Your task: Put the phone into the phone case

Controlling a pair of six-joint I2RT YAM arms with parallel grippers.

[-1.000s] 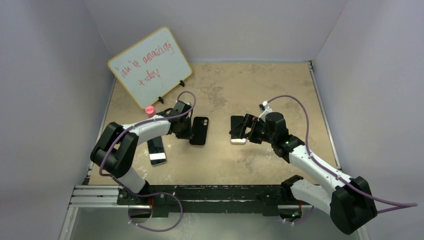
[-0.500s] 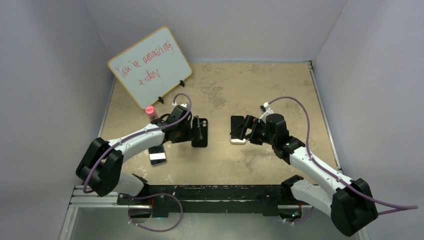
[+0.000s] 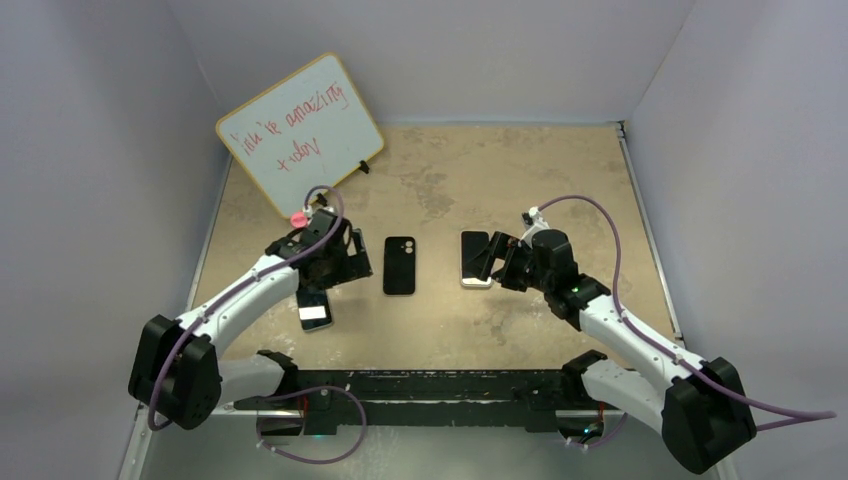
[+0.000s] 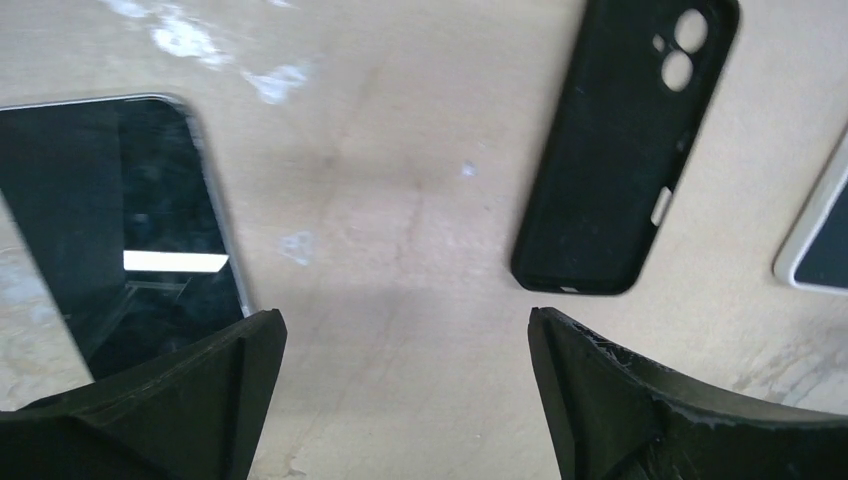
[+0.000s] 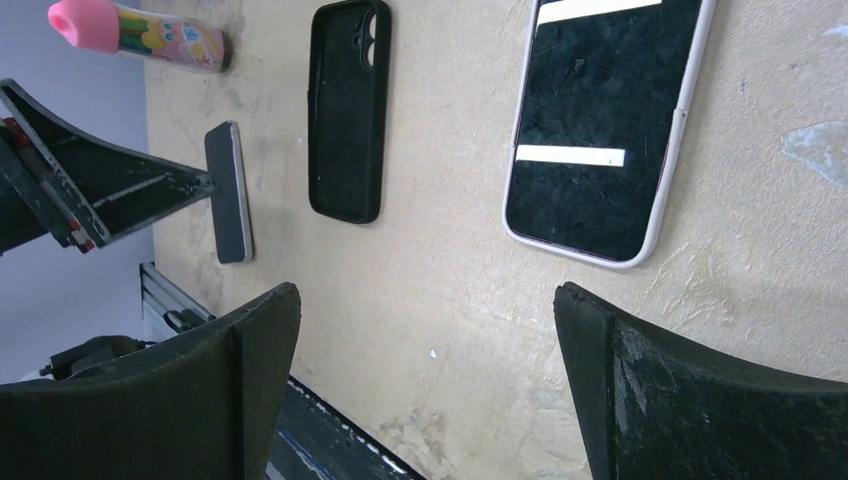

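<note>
Phone case [image 3: 400, 265] lay flat at mid-frame on the table [image 3: 450, 170], seemingly ready to receive the phone [image 3: 316, 312], flat to its left. Left tool [image 4: 400, 325] and right tool [image 5: 425, 300] both gaped wide, gripping nothing.

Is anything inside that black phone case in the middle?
The phone case looks empty: the table shows through its camera holes. Anything beneath its shell is hidden.

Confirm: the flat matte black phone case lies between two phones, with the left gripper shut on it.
Not shut on it: the left wrist view shows the left gripper open, clear of the flat matte black phone case. Rest stands.
</note>
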